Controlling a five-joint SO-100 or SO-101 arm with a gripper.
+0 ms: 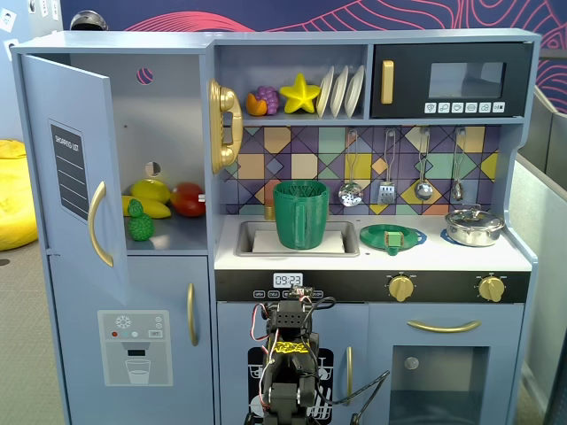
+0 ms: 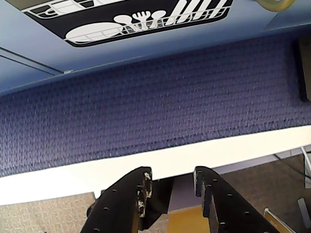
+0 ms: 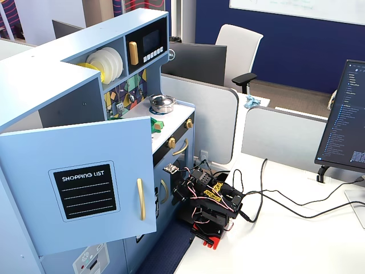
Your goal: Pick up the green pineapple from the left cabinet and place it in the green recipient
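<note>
Over blue carpet [image 2: 160, 102], the end effector [image 2: 172, 182] seems partly open, holding nothing.

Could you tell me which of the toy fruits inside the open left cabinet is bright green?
The green pineapple, small and bumpy, at the front left of the shelf in a fixed view; the banana behind it is yellow and the tomato red.

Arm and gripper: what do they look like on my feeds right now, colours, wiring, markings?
The arm is black plastic, built of blocky servo segments, with a yellow patterned sticker on one segment and loose red, white and black wires looping around it. A black cable trails away over the white desk. In the wrist view, the gripper has two matte black fingers dotted with small holes, one with a pale worn edge.
</note>
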